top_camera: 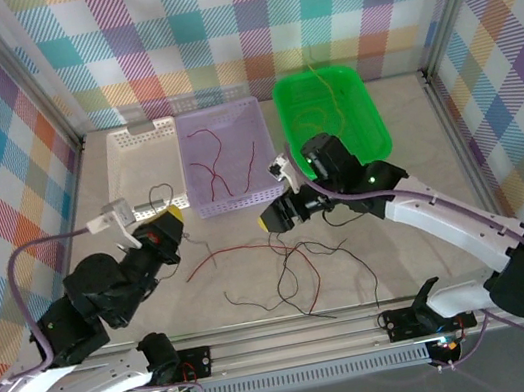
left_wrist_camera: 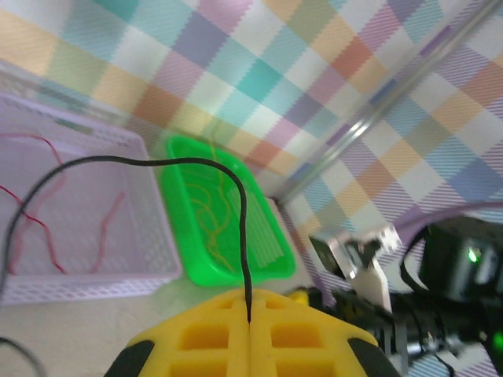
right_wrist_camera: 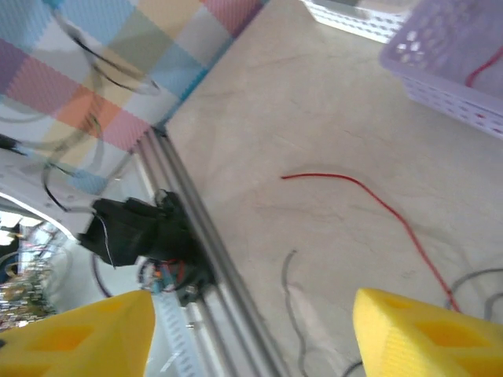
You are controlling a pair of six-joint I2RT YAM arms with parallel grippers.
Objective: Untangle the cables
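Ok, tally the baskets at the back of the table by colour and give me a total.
White basket: 1
Lilac basket: 1
Green basket: 1
Total: 3

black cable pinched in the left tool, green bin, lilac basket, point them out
black cable point(left_wrist_camera: 244, 236): left wrist view, upright stretch of its loop
green bin point(top_camera: 361, 123): top external view, bare floor near its right wall
lilac basket point(top_camera: 237, 200): top external view, near wall
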